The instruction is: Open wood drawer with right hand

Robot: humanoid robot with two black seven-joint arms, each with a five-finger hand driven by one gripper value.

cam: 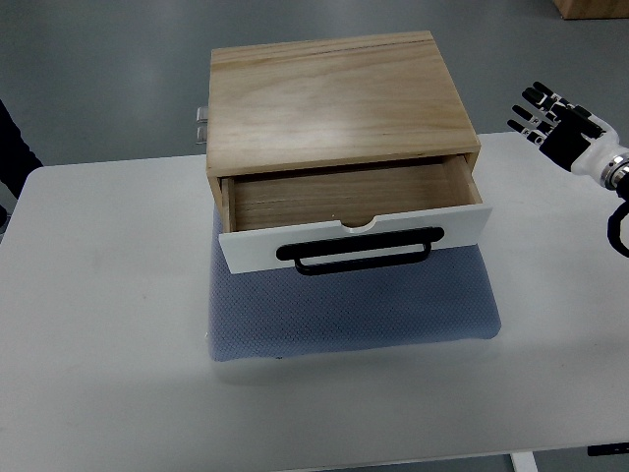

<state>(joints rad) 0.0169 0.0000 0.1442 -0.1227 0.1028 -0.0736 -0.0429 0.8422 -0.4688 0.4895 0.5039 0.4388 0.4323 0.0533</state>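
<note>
White table (98,324) fills the part closest to us, and most of it is bare. On it lies a blue-gray mat (354,320) with little dots all over. A wood box (334,98) sits on the back part of the mat.

Out of the box sticks the wood drawer (344,211). It is pulled partway out toward us, so you can see inside it, and the inside looks bare. Its front is white, with a black handle (359,251) across it. The white front leans a little, with its right end higher in the picture than its left end. At the back left of the box a small metal piece (200,125) pokes out.

Over by the right edge is the right hand (550,116). It is black and white, its fingers are stretched out straight, and it holds nothing. It is over the far right corner of the table.

From the hand, the drawer is off to the left and closer to us, well apart from it. The handle is even farther from the fingers, and nothing touches it. Something dark (15,147) shows at the left edge.
</note>
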